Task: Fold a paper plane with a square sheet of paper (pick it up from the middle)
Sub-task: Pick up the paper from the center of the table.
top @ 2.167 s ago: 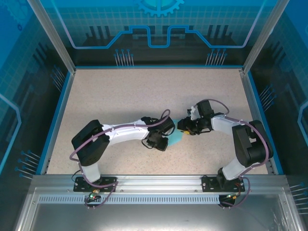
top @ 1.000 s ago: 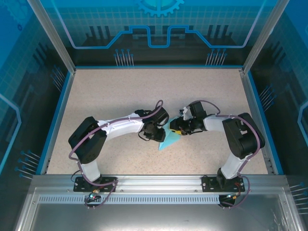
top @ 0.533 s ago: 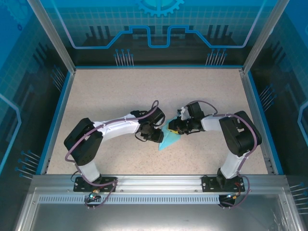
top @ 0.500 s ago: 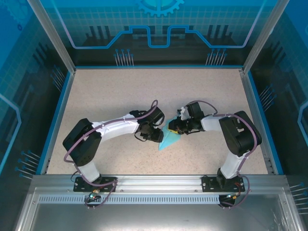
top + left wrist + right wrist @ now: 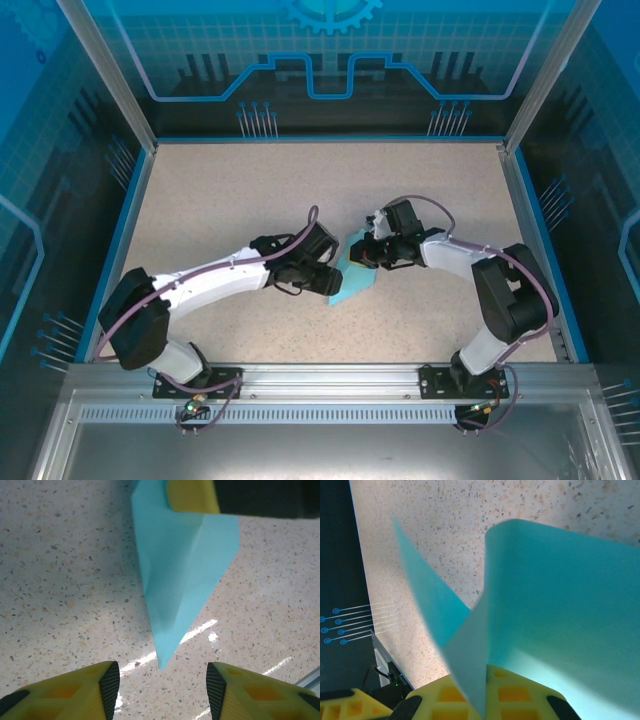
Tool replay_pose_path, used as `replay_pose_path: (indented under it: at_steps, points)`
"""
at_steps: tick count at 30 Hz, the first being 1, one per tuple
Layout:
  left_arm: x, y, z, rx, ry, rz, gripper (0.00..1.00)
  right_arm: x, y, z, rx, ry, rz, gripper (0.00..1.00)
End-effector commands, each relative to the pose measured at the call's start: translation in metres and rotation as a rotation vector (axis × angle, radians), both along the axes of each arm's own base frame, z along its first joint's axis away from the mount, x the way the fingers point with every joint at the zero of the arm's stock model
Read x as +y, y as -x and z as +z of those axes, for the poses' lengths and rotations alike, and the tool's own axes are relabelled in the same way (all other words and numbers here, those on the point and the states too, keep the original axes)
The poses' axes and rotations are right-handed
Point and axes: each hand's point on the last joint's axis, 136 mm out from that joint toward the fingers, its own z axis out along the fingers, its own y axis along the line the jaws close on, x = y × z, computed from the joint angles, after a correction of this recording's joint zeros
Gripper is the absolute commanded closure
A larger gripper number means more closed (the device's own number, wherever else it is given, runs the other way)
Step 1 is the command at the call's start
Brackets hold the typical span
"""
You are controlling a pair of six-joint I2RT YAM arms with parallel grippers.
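The light-blue paper plane (image 5: 352, 280) is a folded pointed dart near the middle of the table, with its tip toward the near side. My right gripper (image 5: 367, 256) is shut on its wide far end. In the right wrist view the paper plane (image 5: 560, 605) stands up between the yellow fingers (image 5: 530, 697) of the right gripper (image 5: 485, 702), its flaps spread apart. My left gripper (image 5: 162, 690) is open, its pads apart on either side below the tip of the paper plane (image 5: 180, 565) and not touching it. From above, the left gripper (image 5: 332, 284) sits just left of the paper.
The speckled beige table (image 5: 250, 200) is ringed by a blue rim and transparent walls with aluminium posts (image 5: 110, 80). A metal rail (image 5: 320, 375) holds both arm bases at the near edge. The right gripper's yellow finger (image 5: 192, 495) crosses the top of the left wrist view.
The left gripper has opened and let go of the paper while its arm stretched out higher. The right gripper has shut on the paper's wide end and shifted slightly farther.
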Motion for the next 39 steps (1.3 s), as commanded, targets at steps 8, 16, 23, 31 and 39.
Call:
replay_pose_path:
  at_steps: [8,16,23,31,39]
  points:
    - [-0.003,-0.002,0.007,-0.186,-0.097,0.011,0.47,0.004,0.003,0.037,-0.019,0.028,0.012,0.93]
    - [-0.003,0.004,0.029,-0.131,0.221,0.083,0.38,0.006,0.0,0.072,-0.113,-0.084,0.052,0.94]
    - [0.007,-0.009,0.083,-0.11,0.65,0.109,0.32,0.013,-0.001,0.115,-0.219,-0.221,0.108,0.94]
    - [0.01,-0.026,0.122,-0.1,0.903,0.075,0.32,0.022,0.003,0.16,-0.322,-0.358,0.18,0.95]
    - [0.009,-0.035,0.131,-0.102,0.942,0.065,0.33,0.022,0.003,0.184,-0.354,-0.452,0.188,0.96]
